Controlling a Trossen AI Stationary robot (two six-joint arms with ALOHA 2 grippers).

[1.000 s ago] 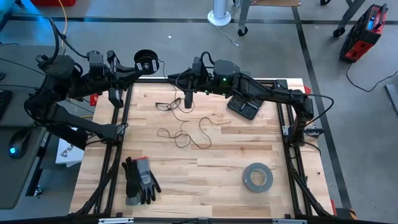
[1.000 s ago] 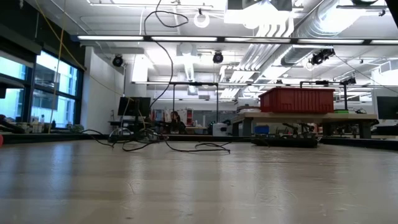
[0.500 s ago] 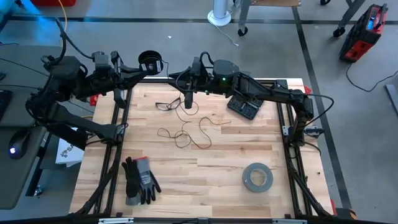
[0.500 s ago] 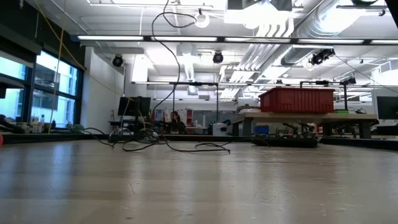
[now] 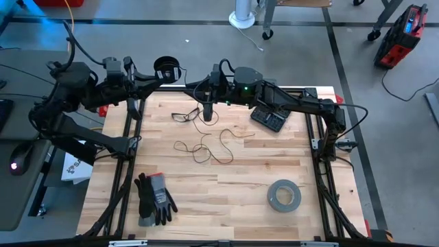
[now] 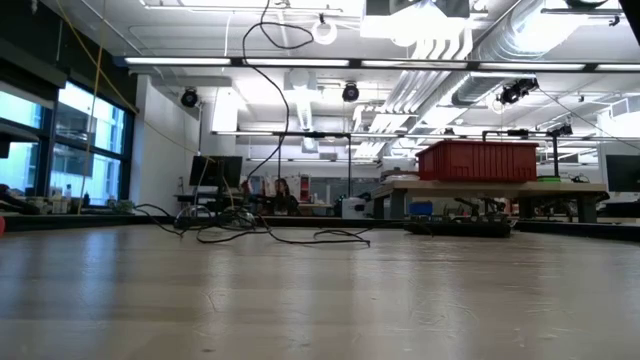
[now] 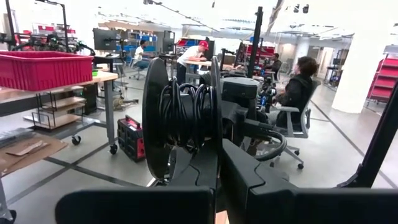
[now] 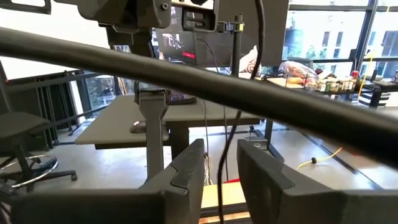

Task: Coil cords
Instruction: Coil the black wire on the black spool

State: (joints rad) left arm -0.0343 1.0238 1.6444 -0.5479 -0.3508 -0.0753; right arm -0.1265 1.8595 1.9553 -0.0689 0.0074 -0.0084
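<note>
At the far left edge, our left gripper (image 5: 147,73) was clamped on the spool (image 7: 181,118), held just beyond its fingertips. To wind well, we judged the cord (image 5: 206,145) needed steady tension, fed squarely between the flanges. Our right gripper (image 5: 207,110) stood partly open, the thin dark cord running loosely between its fingers (image 8: 186,168); below them it lay in slack loops.

two dark jointed arms — black cables, green light
</note>
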